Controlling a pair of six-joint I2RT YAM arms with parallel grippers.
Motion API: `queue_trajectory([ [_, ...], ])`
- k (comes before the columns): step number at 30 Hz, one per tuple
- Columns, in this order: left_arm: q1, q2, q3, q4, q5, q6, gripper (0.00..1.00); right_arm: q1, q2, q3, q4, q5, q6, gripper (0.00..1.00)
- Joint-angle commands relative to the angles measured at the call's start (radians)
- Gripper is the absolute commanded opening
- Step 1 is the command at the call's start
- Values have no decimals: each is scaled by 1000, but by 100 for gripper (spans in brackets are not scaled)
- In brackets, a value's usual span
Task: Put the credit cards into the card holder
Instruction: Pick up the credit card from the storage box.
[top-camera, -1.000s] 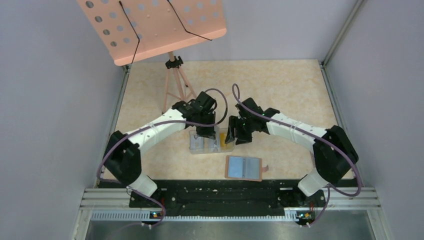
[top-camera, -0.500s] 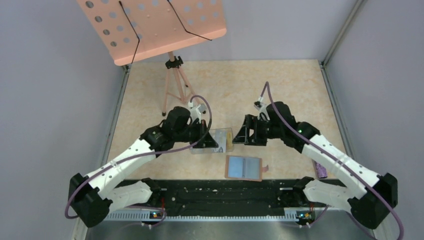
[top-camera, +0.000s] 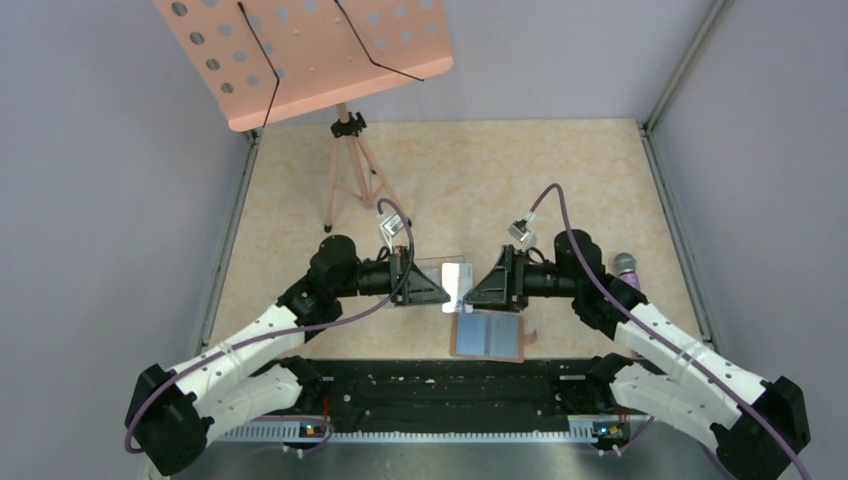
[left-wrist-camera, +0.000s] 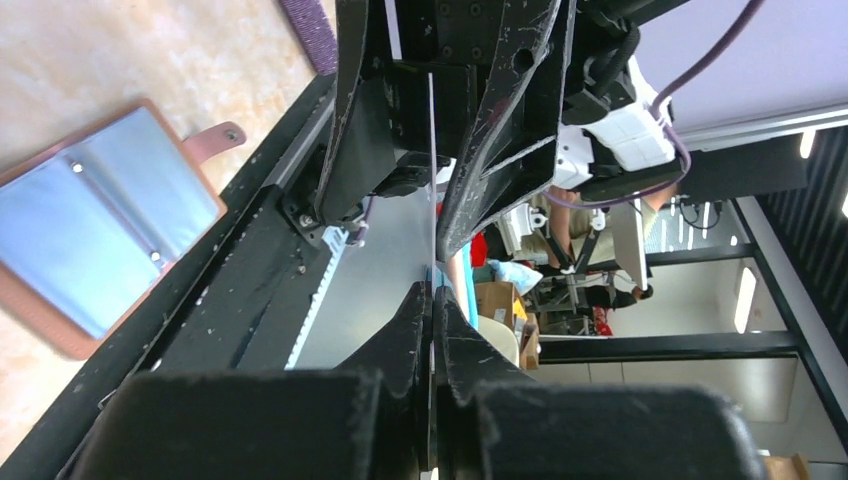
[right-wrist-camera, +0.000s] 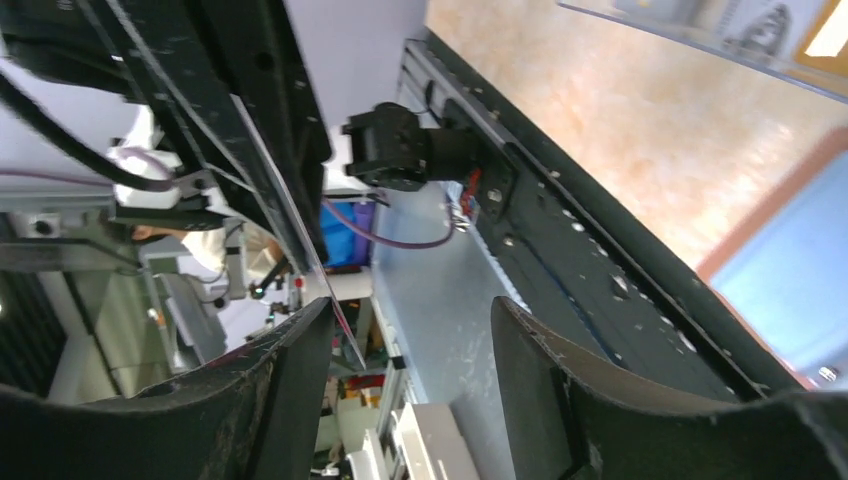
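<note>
Left gripper (left-wrist-camera: 432, 300) is pressed together on one thin, pale plastic credit card (top-camera: 457, 276), held between the two arms just beyond the card holder. Right gripper (right-wrist-camera: 410, 322) faces it with fingers spread, and the card's far end stands between them. One small brown leather-like card holder (top-camera: 488, 336) lies open on its back, two bluish inner faces up, snap tab to the right. One clear plastic box (right-wrist-camera: 700, 32) shows one yellow-orange card (right-wrist-camera: 828, 35). Print on the cards is too small to read.

Both arms held up, nose to nose: left gripper (top-camera: 444, 293) points 3 o'clock, pinching a card (top-camera: 457, 274); right gripper (top-camera: 472, 293) points 9 o'clock, jaws apart.
</note>
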Motion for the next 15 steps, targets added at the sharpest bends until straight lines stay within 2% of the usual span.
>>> queue_trajectory([
  [1, -4, -8, -14, 145, 63, -56, 0, -4, 16, 1, 240, -62, 87, 57],
  [6, -6, -6, -32, 141, 59, -58, 0, -5, 44, 11, 314, -94, 114, 44],
  [10, -7, -8, -42, 144, 50, -62, 0, -4, 49, 9, 320, -107, 120, 24],
  [13, -6, 0, -45, 144, 55, -64, 0, -5, 48, 7, 331, -114, 127, 1],
  [15, -6, 0, -47, 134, 51, -61, 0, -5, 47, 6, 330, -115, 125, 0],
])
